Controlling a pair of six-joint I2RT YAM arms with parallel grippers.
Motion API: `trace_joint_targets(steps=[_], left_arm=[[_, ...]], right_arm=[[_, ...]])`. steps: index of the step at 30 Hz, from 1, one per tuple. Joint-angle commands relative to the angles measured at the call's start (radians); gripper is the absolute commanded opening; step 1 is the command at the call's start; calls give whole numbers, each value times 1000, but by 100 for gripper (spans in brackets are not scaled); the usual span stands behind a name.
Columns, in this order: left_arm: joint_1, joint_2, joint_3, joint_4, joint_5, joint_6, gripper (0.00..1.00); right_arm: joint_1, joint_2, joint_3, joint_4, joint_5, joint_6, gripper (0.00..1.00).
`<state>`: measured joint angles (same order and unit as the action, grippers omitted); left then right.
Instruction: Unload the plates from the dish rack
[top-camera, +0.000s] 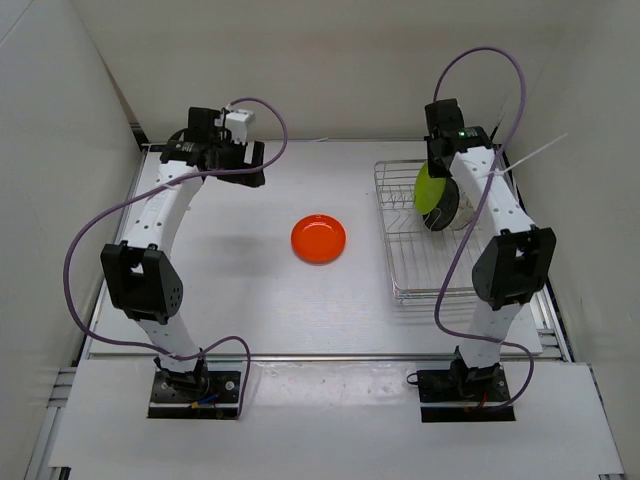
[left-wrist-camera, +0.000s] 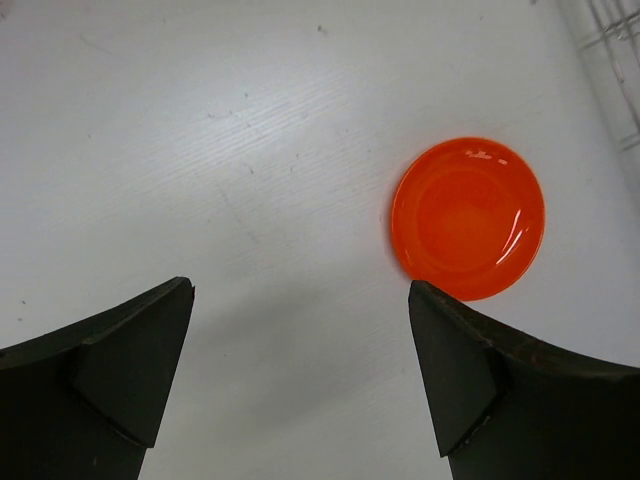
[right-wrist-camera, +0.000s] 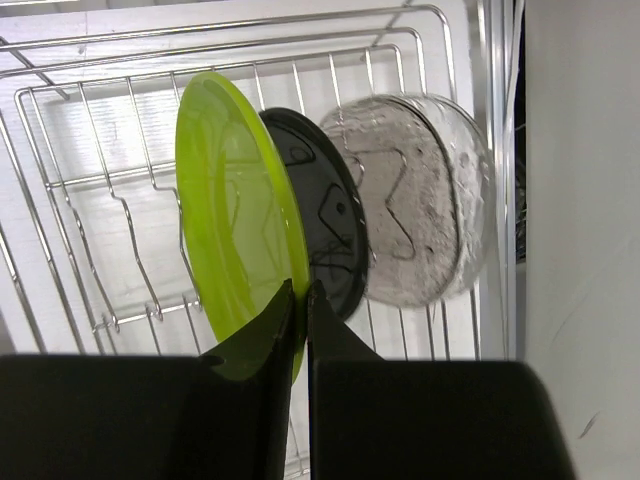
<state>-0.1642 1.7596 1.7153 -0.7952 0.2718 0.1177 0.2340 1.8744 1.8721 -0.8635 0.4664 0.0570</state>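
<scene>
The orange plate (top-camera: 319, 238) lies flat on the table's middle, also in the left wrist view (left-wrist-camera: 468, 218). The wire dish rack (top-camera: 405, 272) stands at the right. In it the lime green plate (right-wrist-camera: 230, 220), the black plate (right-wrist-camera: 325, 230) and the clear plate (right-wrist-camera: 415, 200) stand on edge in a row. My right gripper (right-wrist-camera: 302, 292) is shut on the green plate's rim, over the rack's far end (top-camera: 437, 160). The green plate shows in the top view (top-camera: 431, 187). My left gripper (left-wrist-camera: 300, 300) is open and empty, high at the far left (top-camera: 243, 158).
White walls close in on the left, back and right. The rack's front half (top-camera: 430, 280) holds no plates. The right arm (top-camera: 505, 255) stands over the rack's right side.
</scene>
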Motion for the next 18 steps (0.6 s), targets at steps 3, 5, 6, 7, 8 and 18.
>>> trace_joint_targets(steps=[3,5,6,7,8,18], left_arm=[[-30,6,151,-42,20,-38,100],[-31,15,233,-61,62,-50,100],[-43,32,263,-70,81,-50,100],[-55,46,294,-81,104,-61,100],[-55,46,343,-81,148,-61,100],[-276,86,460,4,389,-101,100]], right_arm=[[-62,-181,48,-32,-86,129,0],[-73,-233,38,-32,-97,118,0],[-82,-250,38,-32,-97,103,0],[-82,-268,38,-32,-112,90,0],[-94,-317,38,-32,-167,45,0],[-114,-526,-135,6,-929,-164,0]])
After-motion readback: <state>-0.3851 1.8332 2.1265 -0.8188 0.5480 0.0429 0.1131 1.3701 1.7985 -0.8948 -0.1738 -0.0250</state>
